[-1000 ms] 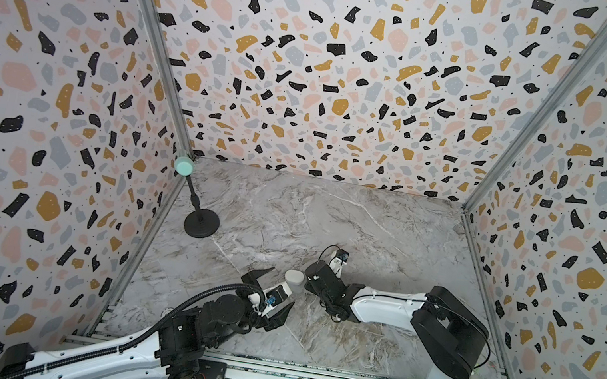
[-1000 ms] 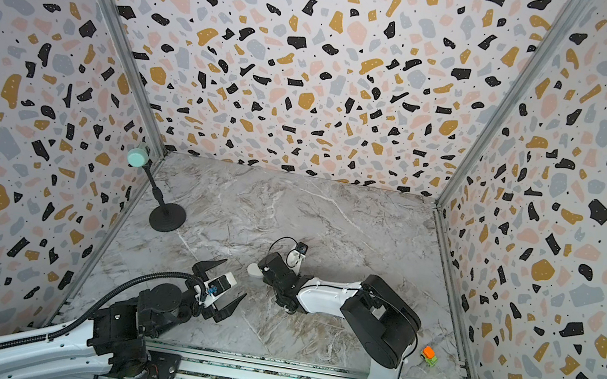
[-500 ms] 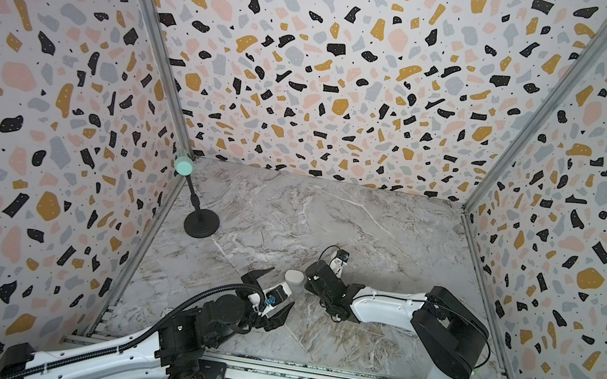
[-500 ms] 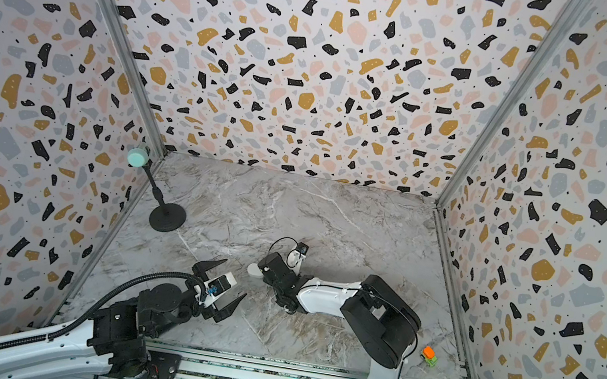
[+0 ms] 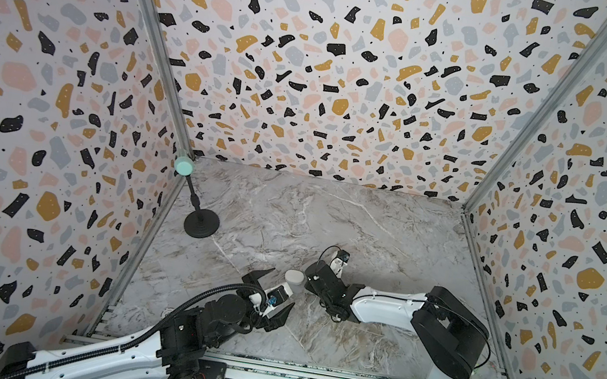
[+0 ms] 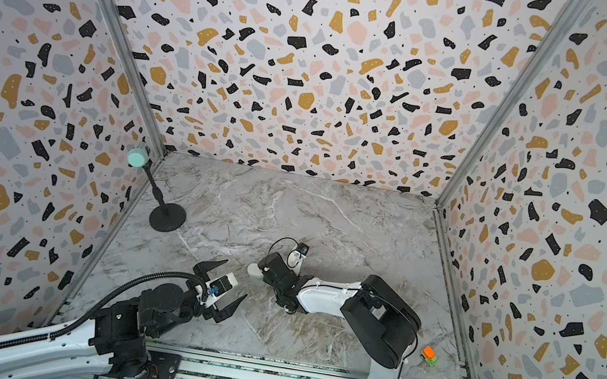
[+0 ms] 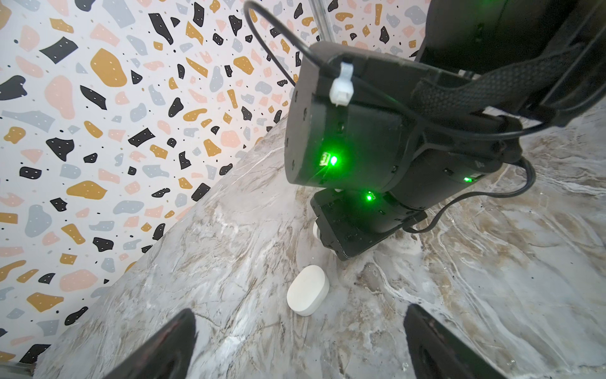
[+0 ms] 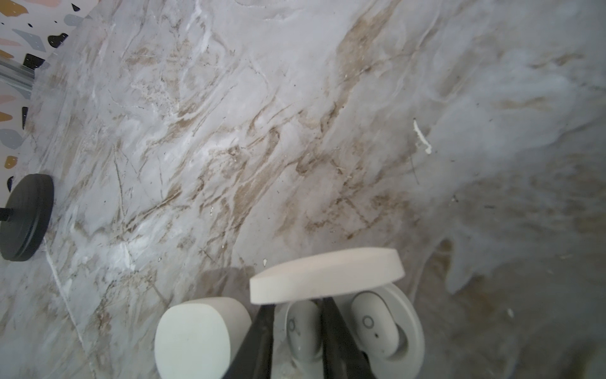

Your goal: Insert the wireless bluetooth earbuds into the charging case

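Right gripper (image 8: 297,303): its fingers straddle one earbud (image 8: 303,331) lying in a well of the open charging case (image 8: 414,328) on the table (image 8: 229,131). They are opening to let it go.
Second earbud (image 8: 373,328): seated in the neighbouring well, below the raised lid (image 8: 328,275).
Left gripper (image 5: 281,288): released, spread wide and empty, facing the closed case (image 7: 308,290) just beside the open one.
Change: in both top views the arms and the closed case stand as they did a second ago.
Meaning: you are probably finishing this seating. Withdraw straight up, then shut the lid.
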